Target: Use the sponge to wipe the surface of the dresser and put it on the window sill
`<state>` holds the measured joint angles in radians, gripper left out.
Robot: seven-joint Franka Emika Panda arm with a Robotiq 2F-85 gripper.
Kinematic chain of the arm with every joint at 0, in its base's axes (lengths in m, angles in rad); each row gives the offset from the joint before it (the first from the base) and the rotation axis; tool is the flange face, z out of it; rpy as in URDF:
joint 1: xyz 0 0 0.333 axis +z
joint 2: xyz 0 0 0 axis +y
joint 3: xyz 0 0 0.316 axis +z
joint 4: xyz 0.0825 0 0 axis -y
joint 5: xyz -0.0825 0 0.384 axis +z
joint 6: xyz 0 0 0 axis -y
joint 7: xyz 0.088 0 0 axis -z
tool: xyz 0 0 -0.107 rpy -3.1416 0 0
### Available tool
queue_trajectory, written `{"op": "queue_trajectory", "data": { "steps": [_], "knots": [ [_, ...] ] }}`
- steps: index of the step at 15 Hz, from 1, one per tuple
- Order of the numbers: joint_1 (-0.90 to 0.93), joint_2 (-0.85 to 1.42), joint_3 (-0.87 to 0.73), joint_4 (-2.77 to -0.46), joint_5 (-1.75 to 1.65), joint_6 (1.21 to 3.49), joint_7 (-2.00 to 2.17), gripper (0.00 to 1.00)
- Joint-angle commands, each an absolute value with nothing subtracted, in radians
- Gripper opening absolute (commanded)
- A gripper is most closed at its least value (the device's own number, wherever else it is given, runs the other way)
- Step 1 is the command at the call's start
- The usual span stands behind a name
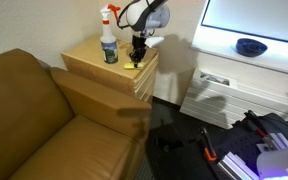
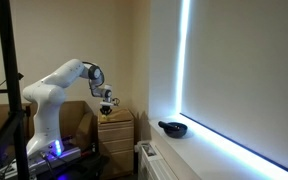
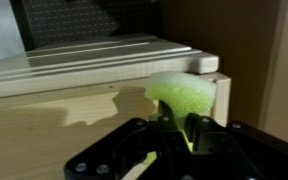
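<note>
Starting with the sponge (image 3: pixel 184 95); yellow-green foam, clamped in the end effector (image 3: pixel 180 128), so closed on it rather than spread wide; can see the foam bulging out past the fingers in the wrist view. Sits right over the edge of the table (image 3: pixel 54 125), near a corner of the tan wooden top; can't say for sure whether it's touching the wood or just above it. Shows only as a tiny yellow speck under the end effector (image 1: pixel 137 52) in an exterior view, close to the front edge of that dresser-style table (image 1: pixel 89 58).

Handling-wise, guessing very light and squishy; gives under a squeeze, not fragile, probably drags a bit on wood rather than sliding freely. Best pinched across the narrow sides around the middle, deep enough to stop it twisting out mid-wipe, with the underside left free to rub the top; looks roughly like that already.

Moving outward, spotting a clear spray bottle (image 1: pixel 109 45) with a red-and-white trigger, upright on the same top and just beside the end effector; worth steering wipes away from it to avoid a knock-over. Also seeing a brown leather couch (image 1: pixel 34 115) right up against the table, and a white radiator unit (image 1: pixel 224 95) further along. Above that, got the white window sill (image 1: pixel 224 50) under the bright pane, with a dark bowl (image 1: pixel 251 46) on it; well apart from the sponge, so a fair carry after the wiping.
</note>
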<state>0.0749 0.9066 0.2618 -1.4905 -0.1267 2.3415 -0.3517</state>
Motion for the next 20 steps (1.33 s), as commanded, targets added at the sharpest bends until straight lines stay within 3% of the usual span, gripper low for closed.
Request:
{"op": "queue_trajectory", "data": {
  "steps": [1,8,20],
  "knots": [
    [0.065,0.849,0.294,-1.538,-0.080,2.193,-0.464,0.04],
    [0.113,0.981,0.144,-1.427,-0.155,2.510,-0.376,0.04],
    [0.177,1.197,-0.169,-1.143,-0.289,2.724,-0.042,0.04]
  ]
}}
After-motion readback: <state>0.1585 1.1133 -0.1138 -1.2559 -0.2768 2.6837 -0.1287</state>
